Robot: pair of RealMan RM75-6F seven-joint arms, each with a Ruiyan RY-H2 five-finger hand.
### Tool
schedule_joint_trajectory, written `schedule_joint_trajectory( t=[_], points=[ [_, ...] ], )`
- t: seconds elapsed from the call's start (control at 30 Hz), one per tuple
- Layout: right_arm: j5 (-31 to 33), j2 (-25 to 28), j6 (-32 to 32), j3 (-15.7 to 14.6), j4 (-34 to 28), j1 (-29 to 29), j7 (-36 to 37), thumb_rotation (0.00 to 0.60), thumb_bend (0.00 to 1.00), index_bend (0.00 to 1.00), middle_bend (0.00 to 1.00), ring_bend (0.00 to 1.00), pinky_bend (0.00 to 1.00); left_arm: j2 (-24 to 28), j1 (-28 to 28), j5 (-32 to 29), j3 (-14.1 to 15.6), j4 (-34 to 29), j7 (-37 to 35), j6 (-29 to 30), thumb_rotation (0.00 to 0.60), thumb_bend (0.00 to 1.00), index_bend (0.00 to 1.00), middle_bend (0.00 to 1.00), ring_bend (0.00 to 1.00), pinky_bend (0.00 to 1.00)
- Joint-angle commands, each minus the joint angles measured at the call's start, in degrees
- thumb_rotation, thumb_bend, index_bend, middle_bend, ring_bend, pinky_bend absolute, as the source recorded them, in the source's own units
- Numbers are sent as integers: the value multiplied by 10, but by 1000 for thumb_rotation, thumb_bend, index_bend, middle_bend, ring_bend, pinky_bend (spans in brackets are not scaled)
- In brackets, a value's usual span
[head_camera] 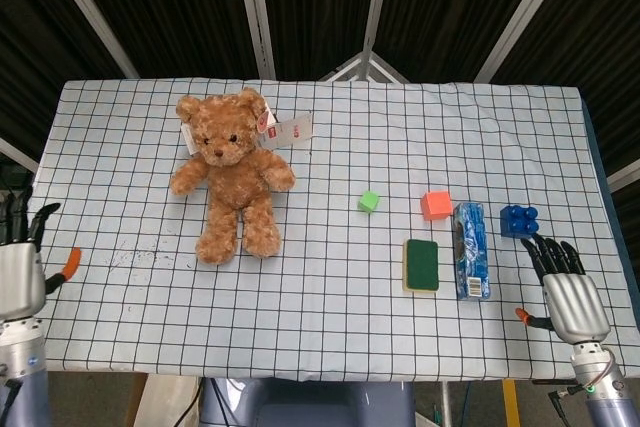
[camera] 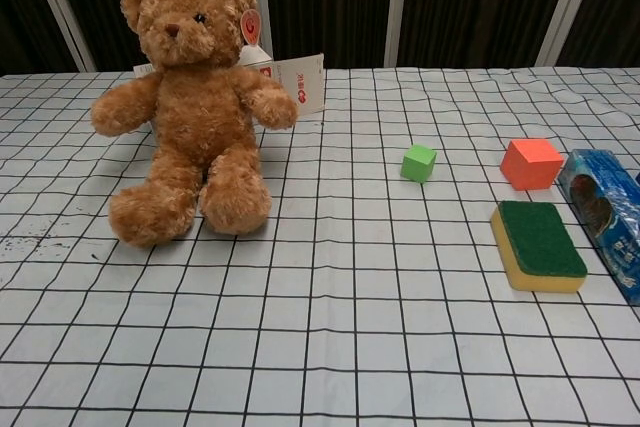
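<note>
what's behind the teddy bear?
Behind the teddy bear white paper tags with red print stick out at its right, and a round red tag by its ear. Whatever lies directly behind its body is covered.

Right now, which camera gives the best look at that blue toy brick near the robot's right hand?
The head view. There the blue brick shows whole from above, studs up, on the checked cloth just beyond the fingers of the right hand. The chest view misses it: its right edge ends at the blue packet.

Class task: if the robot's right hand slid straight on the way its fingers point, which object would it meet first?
Probably the blue toy brick: the right hand points up-table towards it, fingertips just short. Height above the cloth is unclear.
</note>
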Motion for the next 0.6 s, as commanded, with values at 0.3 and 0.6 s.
schedule_joint_trajectory(
  t=[0.3, 0.6],
  points=[
    [-9, -11, 43, 12, 16, -10, -15, 600, 102, 0, 0, 0, 0, 24, 22, -71, 10, 9, -40, -57, 600, 371, 217, 41, 0, 0],
    [-39, -22, 82, 17, 43, -18, 7, 600, 101, 0, 0, 0, 0, 11, 15, -9, 19, 61, -128, -58, 600, 371, 217, 41, 0, 0]
  ],
)
